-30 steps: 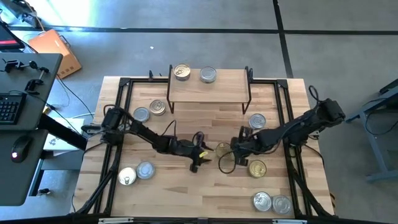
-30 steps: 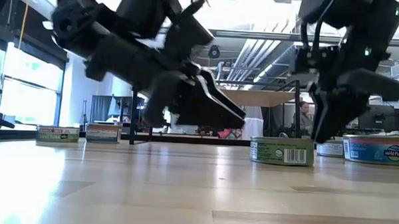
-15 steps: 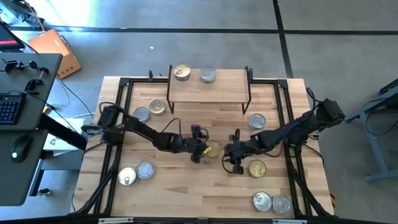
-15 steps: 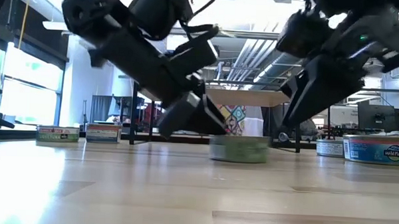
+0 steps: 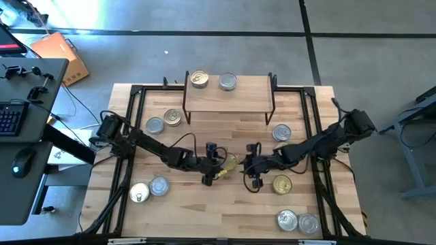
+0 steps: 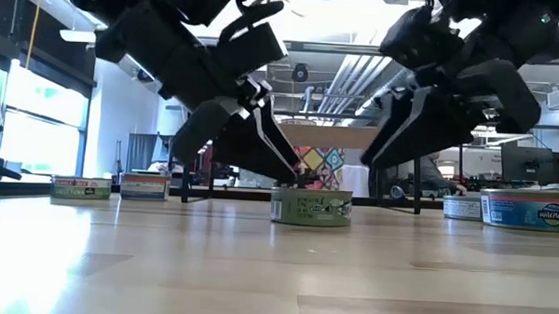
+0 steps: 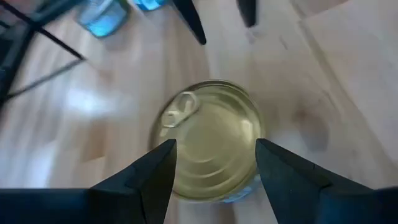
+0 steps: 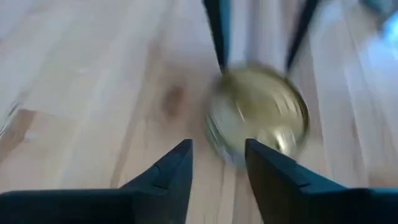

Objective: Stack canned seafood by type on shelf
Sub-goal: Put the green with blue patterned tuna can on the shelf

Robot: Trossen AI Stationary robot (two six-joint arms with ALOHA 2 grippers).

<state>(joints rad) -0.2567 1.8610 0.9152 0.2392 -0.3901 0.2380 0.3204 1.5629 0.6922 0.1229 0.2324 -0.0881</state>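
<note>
Only two tins [image 5: 199, 79] sit on the shelf [image 5: 248, 96] at twelve o'clock, while mid-table the left gripper [image 5: 216, 165] hovers by a gold-lidded tin [image 5: 230, 162], fingers spread, not clamped; the right gripper [image 5: 253, 165] at its three o'clock stands parted, empty.

Bright light glares off the wooden table [image 6: 257, 268] in the low view. The right wrist view is blurry.
</note>
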